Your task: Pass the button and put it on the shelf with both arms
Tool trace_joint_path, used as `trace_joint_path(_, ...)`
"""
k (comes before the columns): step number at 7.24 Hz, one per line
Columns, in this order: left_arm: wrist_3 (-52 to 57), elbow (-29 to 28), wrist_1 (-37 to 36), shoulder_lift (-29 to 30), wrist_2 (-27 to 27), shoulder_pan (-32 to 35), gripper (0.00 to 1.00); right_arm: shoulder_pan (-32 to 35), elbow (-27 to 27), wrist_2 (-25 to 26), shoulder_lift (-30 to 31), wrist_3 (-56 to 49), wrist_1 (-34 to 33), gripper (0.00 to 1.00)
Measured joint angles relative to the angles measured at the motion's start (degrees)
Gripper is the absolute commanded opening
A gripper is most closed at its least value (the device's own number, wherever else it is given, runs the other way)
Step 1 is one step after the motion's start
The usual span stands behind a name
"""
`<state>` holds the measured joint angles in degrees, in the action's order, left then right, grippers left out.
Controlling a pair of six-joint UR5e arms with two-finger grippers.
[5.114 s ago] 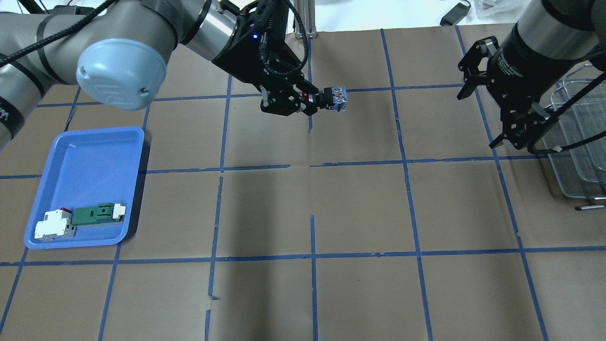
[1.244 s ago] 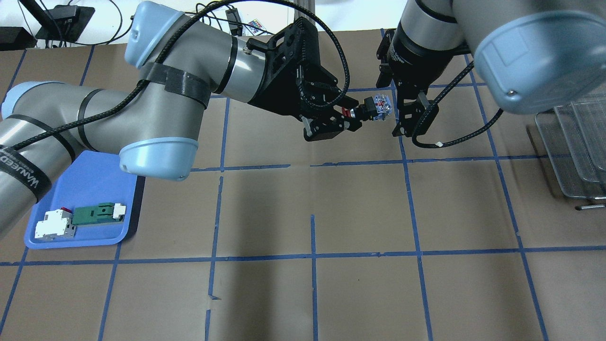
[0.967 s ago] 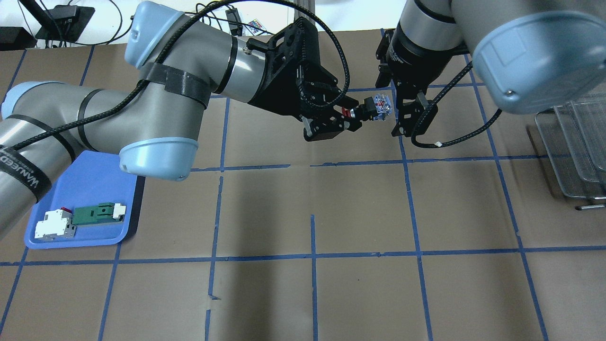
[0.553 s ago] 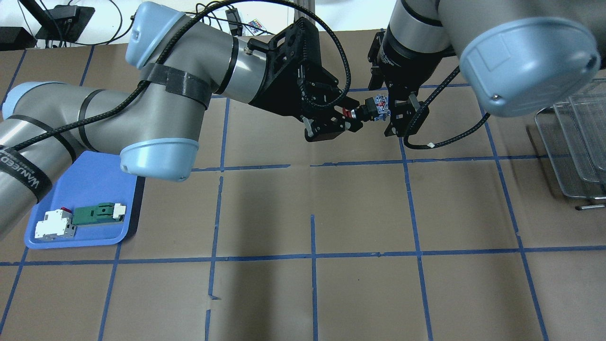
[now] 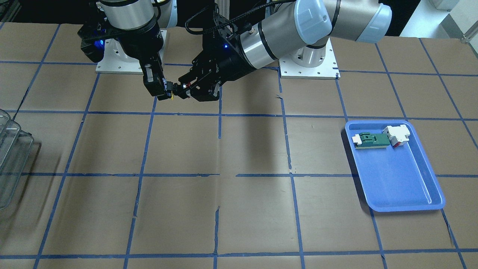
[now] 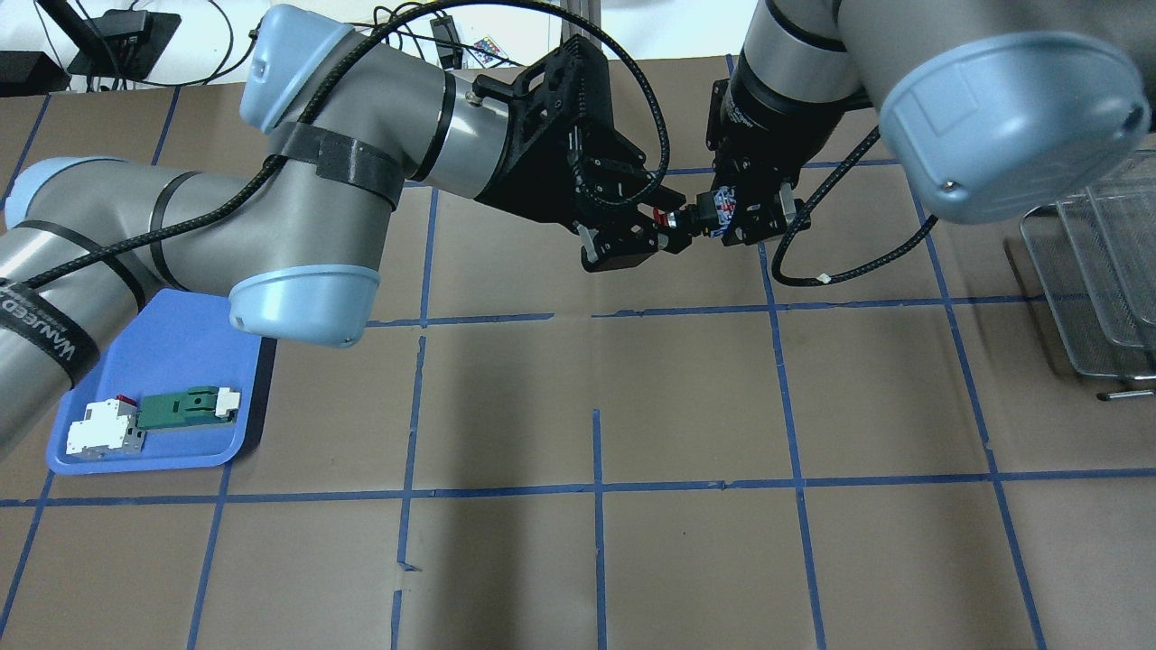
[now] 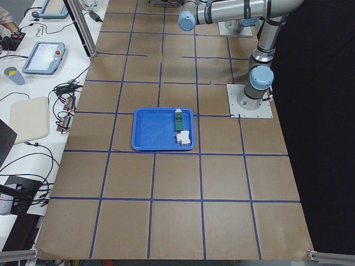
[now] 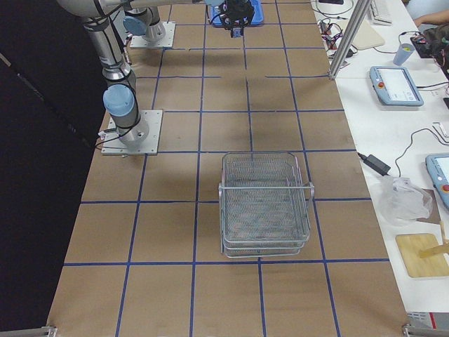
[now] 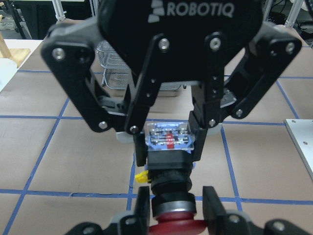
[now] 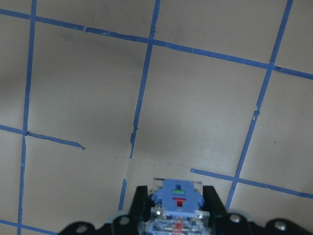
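The button (image 6: 703,215) hangs in the air between both grippers, over the far middle of the table. My left gripper (image 6: 666,231) is shut on its silver ring, just behind the red cap. My right gripper (image 6: 742,213) comes from above, and its fingers press on both sides of the blue-clear block end. In the left wrist view the block (image 9: 169,138) sits between the right gripper's fingers (image 9: 201,131). In the right wrist view the block (image 10: 177,200) fills the bottom centre. The wire-mesh shelf (image 6: 1097,280) stands at the table's right edge.
A blue tray (image 6: 163,352) at the left front holds a green-and-white flat part (image 6: 185,406) and a white-and-red blocky part (image 6: 104,427). Brown paper with a blue tape grid covers the table. The shelf also shows in the exterior right view (image 8: 265,203).
My right arm came from the shelf side to the button, which my left gripper raised and carried right. In the last half second the right gripper's fingers closed on the block end.
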<state>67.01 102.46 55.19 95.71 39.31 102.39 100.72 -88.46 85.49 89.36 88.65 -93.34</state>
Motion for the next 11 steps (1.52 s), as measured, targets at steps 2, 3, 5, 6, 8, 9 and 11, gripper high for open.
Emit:
trace_joint_path(2,-1.8,-0.1,-0.4,0.0,0.3,0.0,1.0,0.0,0.1,-0.1,0.0,0.0,0.0,0.0)
trace_joint_path(3,-3.4,-0.1,-0.9,0.0,0.4,0.0,1.0,-0.1,0.1,-0.1,0.0,0.0,0.0,0.0)
trace_joint_path(5,-6.1,-0.2,-1.3,-0.1,1.1,0.0,1.0,-0.3,0.2,-0.1,-0.1,-0.1,-0.1,0.0)
trace_joint_path(6,-7.5,-0.5,-1.2,-0.2,2.5,0.0,1.0,-0.6,0.2,-0.1,-0.1,-0.4,-0.2,0.0)
trace_joint_path(8,-8.8,-2.4,2.2,-0.7,9.4,-0.1,1.0,-2.2,0.1,0.4,-0.3,-4.6,-0.4,0.0)
trace_joint_path(9,-9.1,-4.3,7.0,-0.8,14.4,-0.3,1.0,-3.9,0.0,0.6,-0.3,-7.5,-0.3,0.0)
trace_joint_path(11,-12.7,-9.3,19.1,-1.0,23.4,-2.4,1.0,-10.5,-0.1,0.4,-0.3,-14.4,0.1,0.0)
